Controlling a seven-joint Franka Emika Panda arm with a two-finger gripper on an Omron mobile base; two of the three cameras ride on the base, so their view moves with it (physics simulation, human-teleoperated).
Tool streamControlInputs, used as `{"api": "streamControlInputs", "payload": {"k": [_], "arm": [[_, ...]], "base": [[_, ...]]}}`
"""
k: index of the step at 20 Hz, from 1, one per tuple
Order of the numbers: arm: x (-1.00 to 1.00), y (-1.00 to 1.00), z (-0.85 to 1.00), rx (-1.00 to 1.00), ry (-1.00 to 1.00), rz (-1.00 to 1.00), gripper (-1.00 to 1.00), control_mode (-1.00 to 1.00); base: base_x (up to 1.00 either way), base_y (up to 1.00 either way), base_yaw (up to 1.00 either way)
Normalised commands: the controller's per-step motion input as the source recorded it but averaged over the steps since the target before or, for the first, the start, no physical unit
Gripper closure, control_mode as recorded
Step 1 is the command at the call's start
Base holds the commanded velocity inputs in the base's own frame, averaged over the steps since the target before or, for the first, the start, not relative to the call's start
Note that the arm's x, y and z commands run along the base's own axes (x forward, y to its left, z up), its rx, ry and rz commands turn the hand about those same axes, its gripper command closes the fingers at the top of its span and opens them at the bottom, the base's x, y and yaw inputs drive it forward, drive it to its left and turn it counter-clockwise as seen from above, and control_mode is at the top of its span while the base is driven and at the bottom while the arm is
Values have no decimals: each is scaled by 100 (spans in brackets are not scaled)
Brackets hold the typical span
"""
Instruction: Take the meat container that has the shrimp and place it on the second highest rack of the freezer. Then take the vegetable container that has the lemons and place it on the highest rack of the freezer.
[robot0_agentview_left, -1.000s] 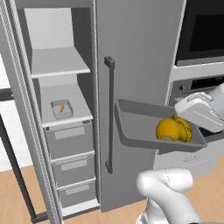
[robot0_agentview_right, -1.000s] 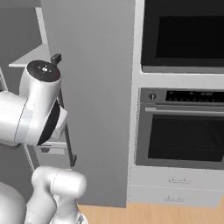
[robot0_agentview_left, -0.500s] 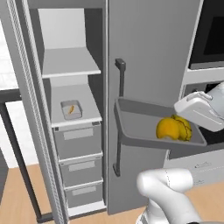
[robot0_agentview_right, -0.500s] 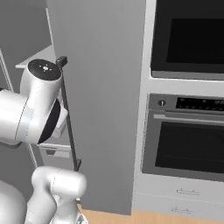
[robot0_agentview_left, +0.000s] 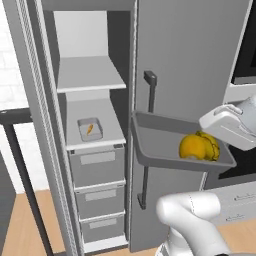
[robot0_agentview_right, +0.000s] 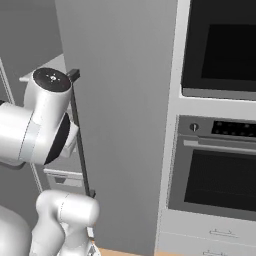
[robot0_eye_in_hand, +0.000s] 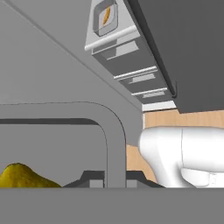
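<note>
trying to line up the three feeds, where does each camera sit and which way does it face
Left base view: behind the arm's left, facing the open freezer; the arm's white links show, holding the lemon tray.
Right base view: behind the arm's right, facing the freezer door and wall ovens; white arm at left.
Hand view: on the hand, looking along the tray rim toward the shrimp tray; white link beside.
Shared: both base views show the door handle.

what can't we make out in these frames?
- Gripper's hold on the tray: left base view, the white hand covers the rim; hand view, the fingertips show on either side of the rim.
- Lemons: hand view, cut off by the bottom edge; their count is unclear.
- Shrimp: left base view, too small for detail.
- Freezer interior: right base view, the arm and door hide it.
</note>
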Motion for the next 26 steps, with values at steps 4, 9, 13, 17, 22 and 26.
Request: {"api": "streamControlInputs", "payload": {"k": [4, 9, 13, 17, 22, 26], "arm": [[0, 0, 0, 0, 0, 0, 100, 100], [0, 0, 0, 0, 0, 0, 100, 100], [0, 0, 0, 0, 0, 0, 100, 100], [0, 0, 0, 0, 0, 0, 100, -100], [20, 30, -5, 0, -3, -45, 100, -100], [33, 32, -5, 5, 0, -88, 100, -100]], "base": [[26, 43, 2], [15, 33, 0], [7, 10, 0], [0, 0, 0], [0, 0, 0], [0, 0, 0]]}}
